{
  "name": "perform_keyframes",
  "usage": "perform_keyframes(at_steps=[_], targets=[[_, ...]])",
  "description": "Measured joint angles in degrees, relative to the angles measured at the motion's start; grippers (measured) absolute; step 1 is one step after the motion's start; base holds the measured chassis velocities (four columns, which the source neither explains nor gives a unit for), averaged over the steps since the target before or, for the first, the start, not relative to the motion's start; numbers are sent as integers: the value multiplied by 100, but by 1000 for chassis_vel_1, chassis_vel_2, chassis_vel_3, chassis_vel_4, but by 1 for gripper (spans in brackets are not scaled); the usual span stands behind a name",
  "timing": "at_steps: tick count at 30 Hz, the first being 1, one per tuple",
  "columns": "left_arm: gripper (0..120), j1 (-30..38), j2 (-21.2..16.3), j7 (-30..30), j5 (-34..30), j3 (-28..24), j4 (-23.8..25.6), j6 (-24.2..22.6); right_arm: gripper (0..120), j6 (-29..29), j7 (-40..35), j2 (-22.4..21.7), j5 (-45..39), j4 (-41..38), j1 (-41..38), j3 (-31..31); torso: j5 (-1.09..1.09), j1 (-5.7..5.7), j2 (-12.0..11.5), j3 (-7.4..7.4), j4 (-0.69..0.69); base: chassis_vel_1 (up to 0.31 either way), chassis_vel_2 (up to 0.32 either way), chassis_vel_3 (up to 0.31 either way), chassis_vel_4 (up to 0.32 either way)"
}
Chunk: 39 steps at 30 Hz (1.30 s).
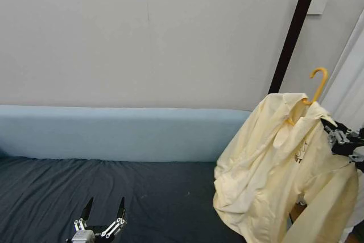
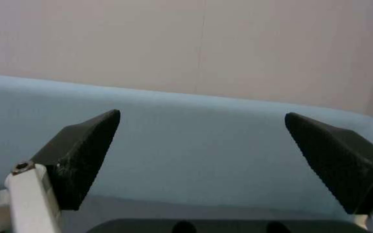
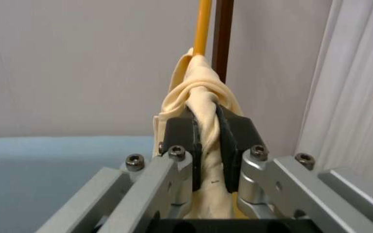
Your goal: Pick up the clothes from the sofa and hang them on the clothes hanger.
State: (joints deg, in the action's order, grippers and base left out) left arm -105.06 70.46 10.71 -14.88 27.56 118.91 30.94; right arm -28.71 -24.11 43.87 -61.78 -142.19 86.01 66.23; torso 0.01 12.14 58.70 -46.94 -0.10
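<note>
While a dark rack post (image 1: pixel 293 32) and white curtain (image 1: pixel 350 78) stand close behind, the pale yellow shirt (image 1: pixel 267 163) hangs on its yellow hanger (image 1: pixel 317 83) over the sofa's (image 1: pixel 114 135) right end, a fold clamped in the right gripper (image 3: pixel 206 131). The left gripper (image 1: pixel 104 209) hovers low over the dark seat, fingers spread wide. A plain grey wall (image 1: pixel 142 32) rises behind.

Plain pale wall (image 1: pixel 142 38) behind, white curtain (image 1: pixel 350 78) (sheer, pleated) at right edge

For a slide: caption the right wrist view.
Right gripper shut on cream shirt beneath yellow hanger hook, dark pole behind.
</note>
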Motion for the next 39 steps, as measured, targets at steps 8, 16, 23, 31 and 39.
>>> perform_keyframes(at_steps=[8, 16, 23, 31, 39], targets=[[100, 13, -12, 0, -12, -3, -7, -5, 7, 67, -264, -406, -218, 456, -648, 101, 0, 0, 0, 0, 2, 0, 0, 0, 0], [100, 22, -19, -3, -22, -8, -12, -12, 7, 223, -149, -1154, 156, 1828, -1650, -166, 0, 1, -1, 0, 1, 0, 0, 0, 0], [100, 24, -20, -4, -26, -9, -15, -16, 7, 1036, 480, -1401, 1434, 2947, -1929, -572, 0, 1, -1, -1, 2, 0, 0, 0, 0], [100, 26, -23, -7, -30, -9, -16, -18, 7, 1928, 1012, -1378, 2511, 4144, -2843, -1937, 0, 0, -1, 0, 0, 0, 0, 0, 0], [100, 27, -25, -8, -32, -10, -16, -19, 7, 2107, 1104, -1211, 3032, 4828, -4574, -3285, -4, 1, -1, 0, 2, 0, 0, 0, 0]])
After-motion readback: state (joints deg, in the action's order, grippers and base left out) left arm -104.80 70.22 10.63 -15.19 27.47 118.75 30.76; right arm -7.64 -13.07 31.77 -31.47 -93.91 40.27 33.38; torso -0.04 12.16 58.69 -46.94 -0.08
